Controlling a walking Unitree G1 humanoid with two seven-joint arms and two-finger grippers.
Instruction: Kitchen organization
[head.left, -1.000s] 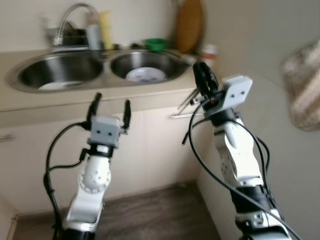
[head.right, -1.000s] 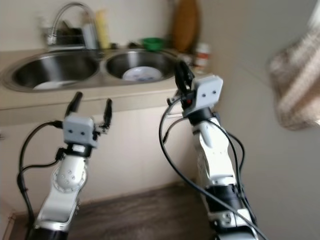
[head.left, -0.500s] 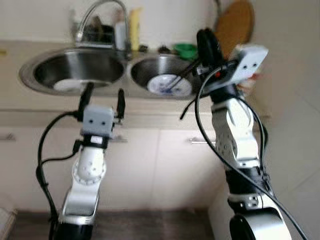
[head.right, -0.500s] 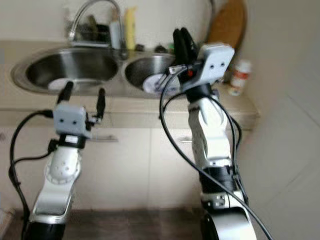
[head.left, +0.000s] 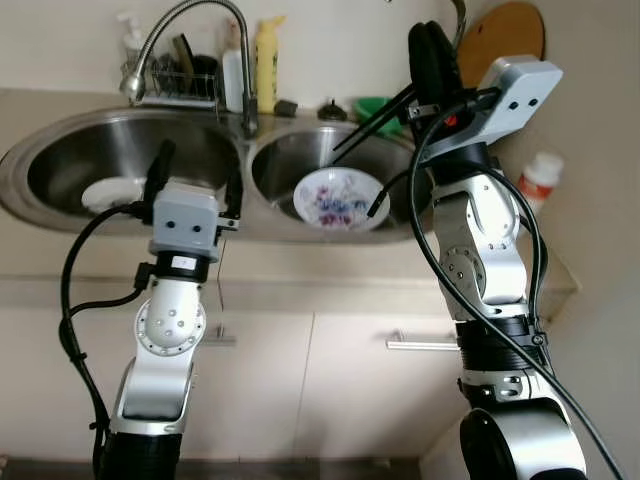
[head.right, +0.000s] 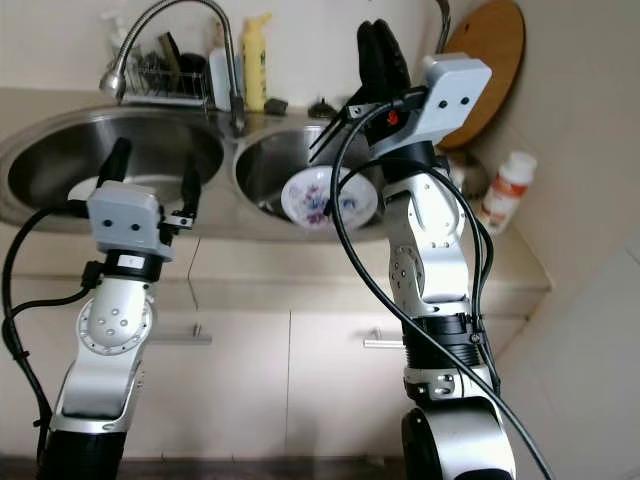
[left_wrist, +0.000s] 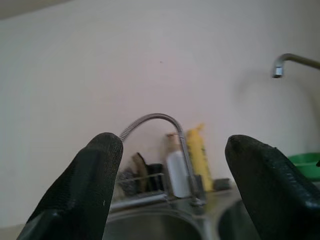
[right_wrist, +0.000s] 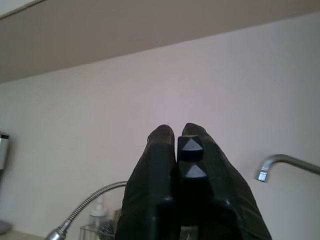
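while a patterned bowl (head.left: 337, 198) sits in the double sink (head.left: 262, 224) set into the beige surface (head.left: 300, 282), left pincer (head.left: 197, 178) gapes wide and right pincer (head.left: 432, 57), raised high, clamps black chopsticks (head.left: 372, 123).

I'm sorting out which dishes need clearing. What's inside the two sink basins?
The right basin holds a floral bowl. The left basin holds a white dish, partly hidden by the left gripper, so anything further there can't be seen.
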